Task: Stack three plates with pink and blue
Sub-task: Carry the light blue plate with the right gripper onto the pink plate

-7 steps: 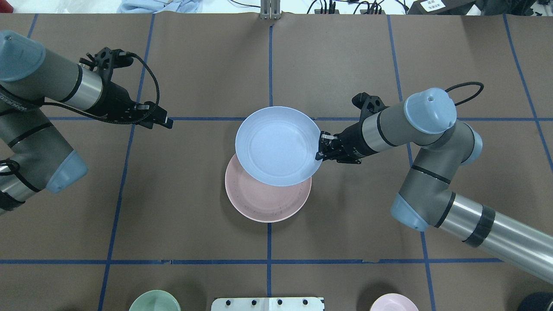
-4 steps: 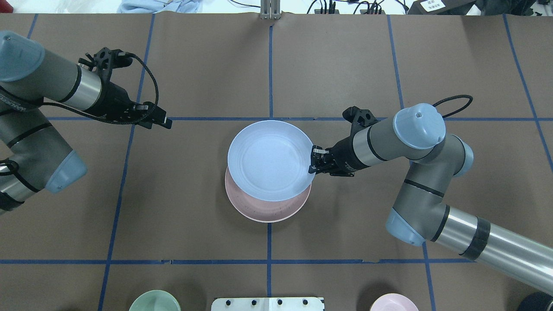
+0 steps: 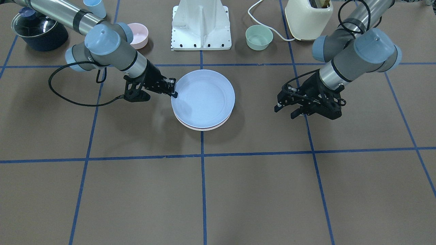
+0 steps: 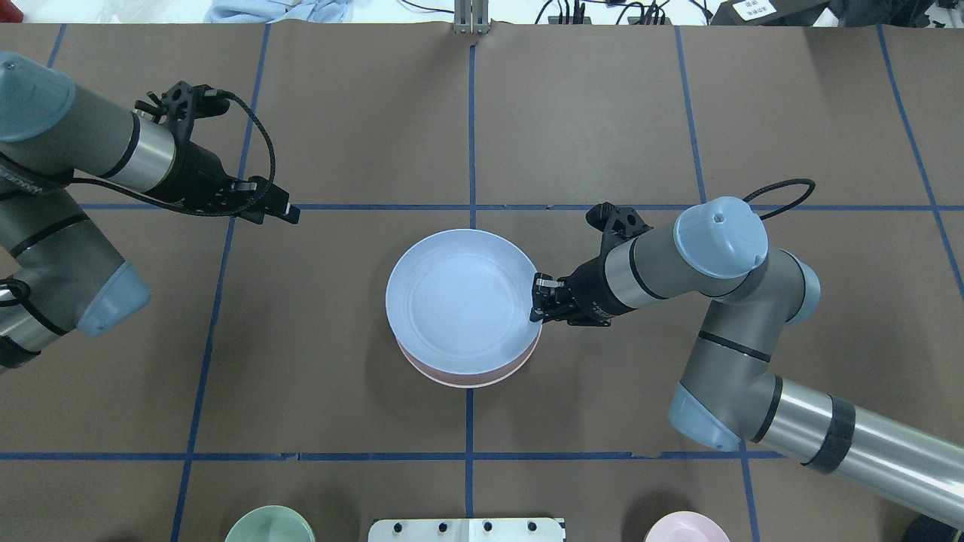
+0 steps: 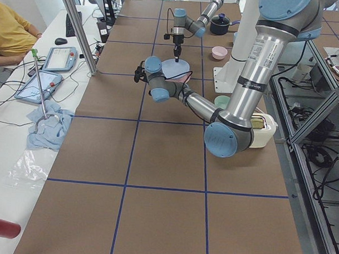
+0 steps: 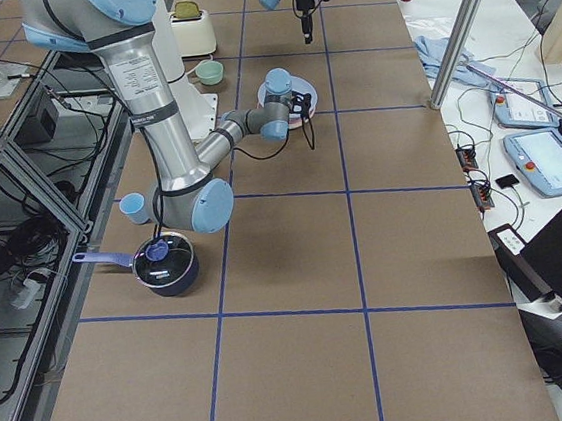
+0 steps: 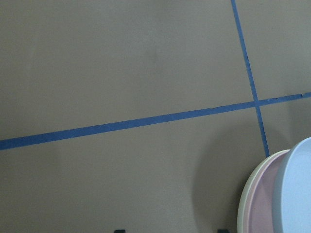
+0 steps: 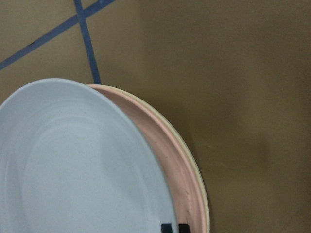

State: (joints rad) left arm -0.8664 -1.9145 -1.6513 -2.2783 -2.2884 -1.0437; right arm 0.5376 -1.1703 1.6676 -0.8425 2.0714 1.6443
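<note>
My right gripper point(image 4: 536, 299) is shut on the right rim of the light blue plate point(image 4: 461, 301) and holds it just above the stack, almost centred. Under it lies the pink plate point(image 4: 467, 379), showing only as a crescent on the near side. The right wrist view shows the pink plate point(image 8: 170, 150) with its pale rim, and the blue plate point(image 8: 73, 170) raised over it. My left gripper point(image 4: 290, 214) hangs open over bare table to the left of the stack, its fingers point(image 3: 276, 109) apart and holding nothing.
At the robot's edge stand a mint-green bowl point(image 3: 259, 37), a small pink bowl point(image 3: 138, 35), the white base plate point(image 3: 201, 23), a cream toaster point(image 3: 308, 17), a dark lidded pot point(image 3: 39, 32) and a blue cup point(image 3: 94, 7). Blue tape lines grid the brown table.
My right gripper has carried the blue plate toward the robot and slightly left, so it now covers most of the pink plate. The left arm has barely moved.
</note>
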